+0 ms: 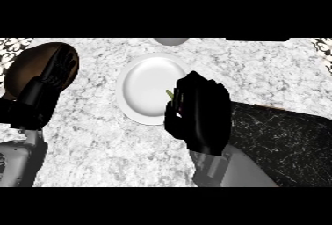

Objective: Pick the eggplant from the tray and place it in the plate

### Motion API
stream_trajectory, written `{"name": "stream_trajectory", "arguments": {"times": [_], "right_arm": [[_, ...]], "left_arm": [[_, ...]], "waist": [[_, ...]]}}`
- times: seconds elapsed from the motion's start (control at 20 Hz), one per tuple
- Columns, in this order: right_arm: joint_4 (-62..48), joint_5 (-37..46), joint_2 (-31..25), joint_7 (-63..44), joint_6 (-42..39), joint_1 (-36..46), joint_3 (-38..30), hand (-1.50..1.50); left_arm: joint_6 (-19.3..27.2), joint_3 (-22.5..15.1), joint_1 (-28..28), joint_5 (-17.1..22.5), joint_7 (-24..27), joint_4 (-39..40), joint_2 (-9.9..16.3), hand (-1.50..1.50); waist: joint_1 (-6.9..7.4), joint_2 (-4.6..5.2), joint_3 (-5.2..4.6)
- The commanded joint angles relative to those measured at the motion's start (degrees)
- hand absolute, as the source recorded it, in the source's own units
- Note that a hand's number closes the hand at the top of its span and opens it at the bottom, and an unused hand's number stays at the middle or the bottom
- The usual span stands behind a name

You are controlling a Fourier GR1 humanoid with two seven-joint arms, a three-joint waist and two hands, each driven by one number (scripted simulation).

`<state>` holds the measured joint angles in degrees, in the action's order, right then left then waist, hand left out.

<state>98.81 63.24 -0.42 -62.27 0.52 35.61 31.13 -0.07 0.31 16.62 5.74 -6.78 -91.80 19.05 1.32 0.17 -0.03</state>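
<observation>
Nearest us, the right hand (pixel 202 115) comes up off its grey forearm, fingers curled round the eggplant (pixel 172 97). Only a sliver of that shows: a greenish stem tip and a dark bit of skin peeking out on the hand's left side. The rest is buried in the grip. Just right of the hand and slightly behind its wrist lies the dark tray (pixel 285 140), and nothing can be seen on its visible part.

So the pick looks done, and this reads as the carry. The hand hangs over the right rim of the white plate (pixel 150 88), with the stem already poking in over the plate's bare surface.

What's next? By my reading, a short slide to the left, toward the plate's middle, then a lowering and an uncurling of the fingers so the eggplant settles inside the rim rather than on it.

Far off to the left, the left hand (pixel 40 99) rests open, fingers up, over a brown round pan (pixel 26 61). Beyond the plate, a grey bowl (pixel 171 41) just clips the far edge.
</observation>
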Motion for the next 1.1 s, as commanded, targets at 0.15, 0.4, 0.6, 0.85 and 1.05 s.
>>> {"name": "stream_trajectory", "arguments": {"times": [0.15,0.4,0.6,0.85,1.05], "right_arm": [[-19.5,-10.4,0.4,-5.8,12.5,14.7,-2.7,1.5],[-35.2,-12.6,0.4,-3.2,21.5,18.9,-1.8,1.5],[-48.5,-17.3,0.4,3.6,23.2,24.5,-5.2,1.5],[-58.6,-24.0,0.4,8.1,29.8,26.2,-5.5,1.5],[-64.2,-29.3,0.4,11.7,33.6,27.2,-8.0,-1.5]], "left_arm": [[-1.6,0.4,2.6,0.9,-0.2,1.6,-0.4,0.0],[-1.1,-0.8,-0.8,-0.2,-0.4,-2.1,-1.2,0.0],[-2.1,0.9,0.9,-0.6,2.3,2.3,-0.2,0.0],[-2.7,0.2,2.9,0.6,-1.1,0.3,-0.8,0.0],[-2.7,0.3,4.0,0.6,-0.9,0.9,-1.2,0.0]], "waist": [[1.13,0.35,-0.02],[2.12,0.3,-0.01],[2.2,0.75,-0.03],[3.63,1.05,0.03],[4.26,1.4,0.05]]}}
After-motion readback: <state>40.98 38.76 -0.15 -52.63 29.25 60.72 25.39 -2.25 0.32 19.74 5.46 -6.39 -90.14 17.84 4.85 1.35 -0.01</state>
